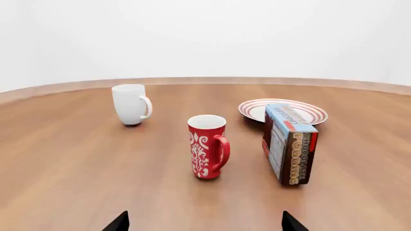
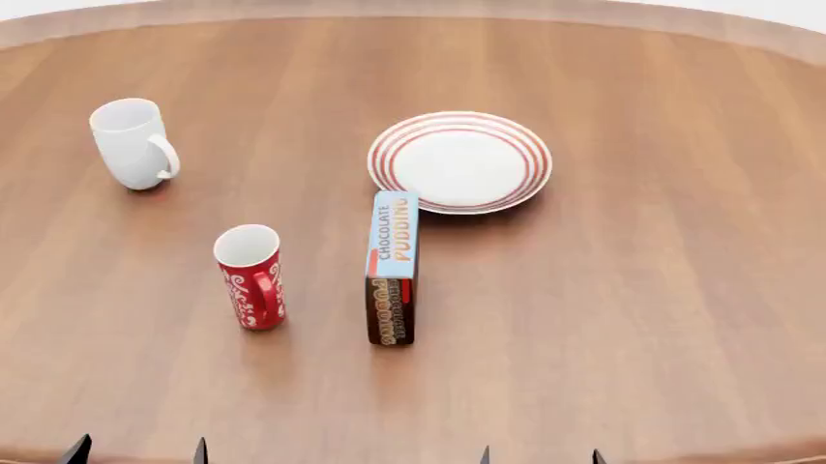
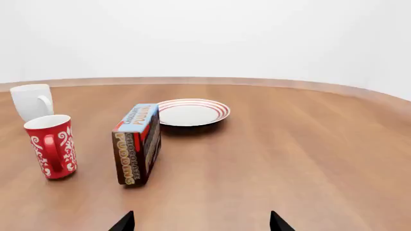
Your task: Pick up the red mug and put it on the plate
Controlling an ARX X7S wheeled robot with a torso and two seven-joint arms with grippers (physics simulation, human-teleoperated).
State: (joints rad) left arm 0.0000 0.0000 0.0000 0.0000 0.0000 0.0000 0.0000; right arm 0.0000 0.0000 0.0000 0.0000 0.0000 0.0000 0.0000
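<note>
Presently left claw (image 1: 204,222) spread wide, empty; right claw (image 3: 201,221) likewise; red mug (image 1: 207,146) untouched.

Only fingertips of 2 grippers visible at lower edge of head view: left gripper (image 2: 135,450) and right gripper (image 2: 540,454), each with its 2 dark tips spread wide apart, nothing between them, both low and level, arms themselves out of frame.

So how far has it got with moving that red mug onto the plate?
Nothing looks done yet. The red mug stands upright on the table, apart from the bare plate, with a chocolate pudding box between them. Neither tool holds anything; both sit open at the near edge. Grasping, lifting and placing all remain.
</note>
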